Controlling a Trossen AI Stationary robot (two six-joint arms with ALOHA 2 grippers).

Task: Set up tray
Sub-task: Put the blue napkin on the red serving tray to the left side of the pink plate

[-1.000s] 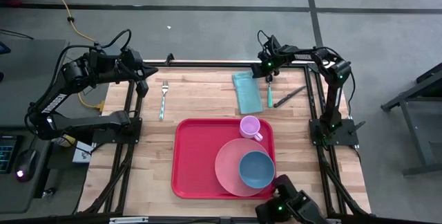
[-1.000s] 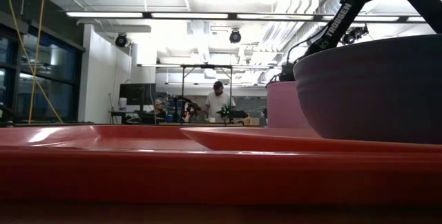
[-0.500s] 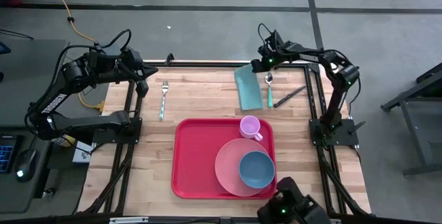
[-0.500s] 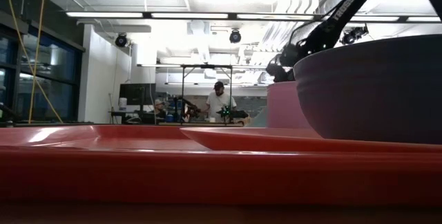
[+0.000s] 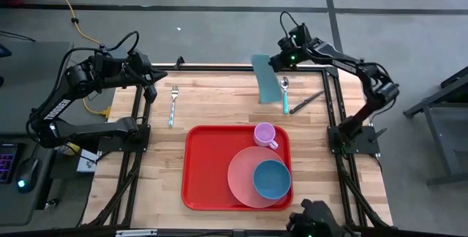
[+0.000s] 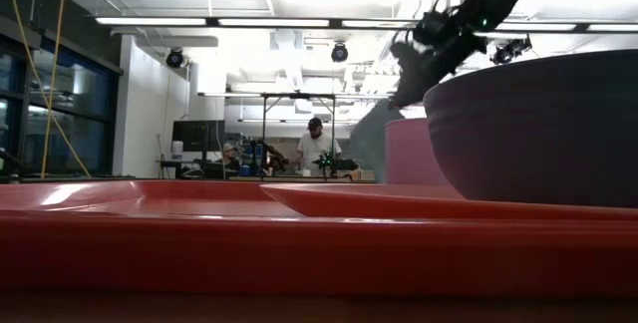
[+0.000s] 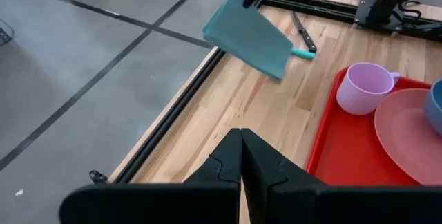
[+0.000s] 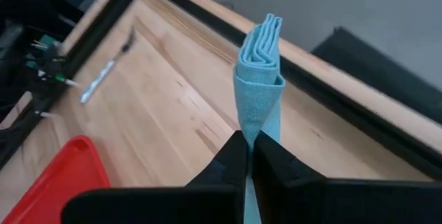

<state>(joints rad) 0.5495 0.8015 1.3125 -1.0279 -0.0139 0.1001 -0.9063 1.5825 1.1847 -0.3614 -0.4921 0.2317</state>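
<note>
- Lifted off the desk [image 5: 212, 105] since earlier, the teal napkin [image 5: 264, 76] hangs pinched in the right gripper [image 5: 276, 60] jaws.
- Left gripper [image 5: 155, 80] jaws pressed together, beside the fork [image 5: 173, 104].

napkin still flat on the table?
No, the right gripper has its fingers shut on the teal napkin, which hangs lifted above the wooden table.

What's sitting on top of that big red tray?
On the red tray: a pink cup and a pink plate carrying a blue bowl. The bowl's inside looks empty; under the plate is hidden.
</note>
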